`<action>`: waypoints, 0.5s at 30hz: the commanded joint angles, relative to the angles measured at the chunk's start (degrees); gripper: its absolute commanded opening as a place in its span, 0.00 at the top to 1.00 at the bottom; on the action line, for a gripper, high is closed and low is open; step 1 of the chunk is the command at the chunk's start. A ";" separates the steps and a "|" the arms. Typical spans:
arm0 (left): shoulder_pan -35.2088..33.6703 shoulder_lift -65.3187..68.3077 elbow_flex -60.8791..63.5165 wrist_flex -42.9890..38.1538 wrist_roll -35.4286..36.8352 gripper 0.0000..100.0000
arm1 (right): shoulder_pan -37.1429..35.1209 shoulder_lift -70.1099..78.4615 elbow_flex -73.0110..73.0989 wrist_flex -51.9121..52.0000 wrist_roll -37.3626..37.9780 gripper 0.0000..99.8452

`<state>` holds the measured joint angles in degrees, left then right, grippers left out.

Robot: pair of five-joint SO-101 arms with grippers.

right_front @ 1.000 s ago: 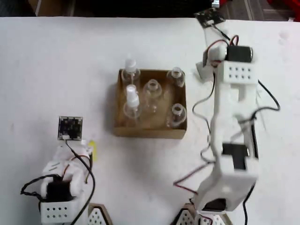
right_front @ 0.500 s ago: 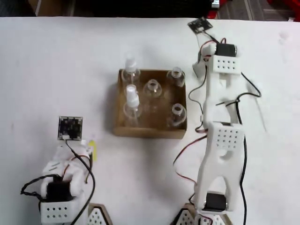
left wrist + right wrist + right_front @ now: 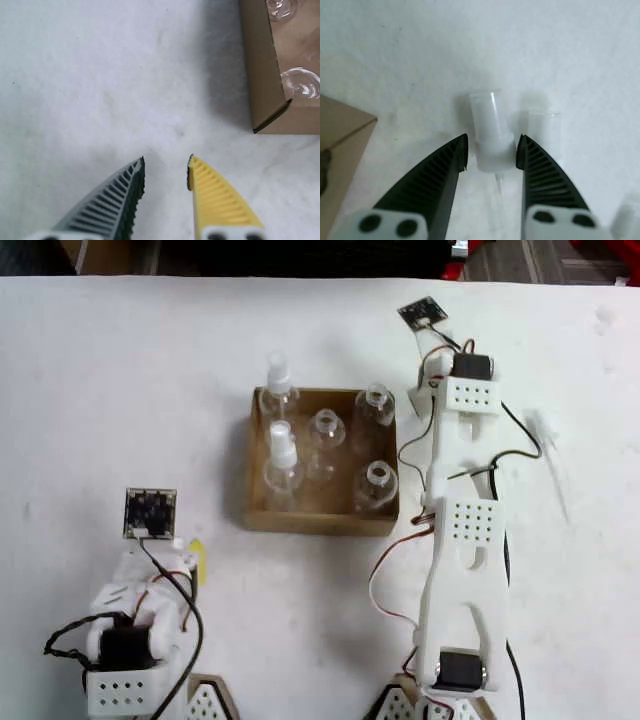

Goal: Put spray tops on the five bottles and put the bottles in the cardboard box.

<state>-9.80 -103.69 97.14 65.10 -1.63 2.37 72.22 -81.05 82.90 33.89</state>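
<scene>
The cardboard box (image 3: 320,515) sits mid-table with several clear bottles in it. Two wear white spray tops (image 3: 281,445); three stand with bare necks (image 3: 377,474). A loose white spray top (image 3: 492,137) lies on the table between the fingertips of my right gripper (image 3: 491,147), which is open around it, just off the box's far right corner (image 3: 342,145). In the high view this gripper (image 3: 420,402) is low beside the box. My left gripper (image 3: 166,167) is open over bare table near the box's front left corner (image 3: 265,90), holding nothing.
A clear cap (image 3: 543,131) lies right beside the loose spray top. Faint clear pieces (image 3: 540,428) lie on the table right of the right arm. The left arm (image 3: 130,640) is folded at the near left edge. White table spreads to the box's left.
The right arm has stretched out and swung left towards the box's far right corner, bringing its gripper down by the table. The left arm and the bottles have not moved.
</scene>
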 commanded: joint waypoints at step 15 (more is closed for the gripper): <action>-0.40 -0.57 -0.18 0.26 -0.62 0.86 | 5.67 -5.32 -2.20 16.31 2.90 0.98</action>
<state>-9.80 -103.69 97.14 65.10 -1.63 5.27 71.16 -82.02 97.14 37.67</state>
